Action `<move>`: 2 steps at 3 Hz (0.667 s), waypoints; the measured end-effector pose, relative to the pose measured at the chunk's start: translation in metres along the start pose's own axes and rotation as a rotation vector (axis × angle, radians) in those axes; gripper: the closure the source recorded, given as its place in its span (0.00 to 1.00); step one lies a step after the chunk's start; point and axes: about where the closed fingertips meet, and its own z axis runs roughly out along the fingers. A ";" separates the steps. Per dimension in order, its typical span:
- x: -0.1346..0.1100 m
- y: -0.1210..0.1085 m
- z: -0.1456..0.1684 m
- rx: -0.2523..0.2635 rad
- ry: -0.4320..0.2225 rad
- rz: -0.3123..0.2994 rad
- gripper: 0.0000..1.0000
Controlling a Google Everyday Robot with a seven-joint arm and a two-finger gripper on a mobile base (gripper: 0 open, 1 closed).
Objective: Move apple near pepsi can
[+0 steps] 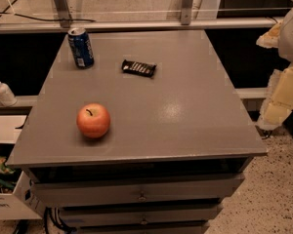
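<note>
The apple (93, 121), round and red-orange with a short dark stem, sits on the grey table top (185, 116) near its front left. The pepsi can (81, 48), dark blue with a silver top, stands upright at the back left corner, well behind the apple. My gripper (278, 101) shows as cream-coloured parts at the right edge of the view. It hangs beyond the table's right side, far from both the apple and the can, and holds nothing that I can see.
A flat black candy bar wrapper (139, 68) lies on the table to the right of the can. A metal rail (136, 24) runs behind the table. A white pump bottle (2, 90) stands on a ledge to the left. Drawers (141, 191) sit below the table top.
</note>
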 end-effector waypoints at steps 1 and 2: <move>-0.015 0.004 0.008 -0.021 -0.069 -0.009 0.00; -0.042 0.016 0.027 -0.071 -0.176 -0.027 0.00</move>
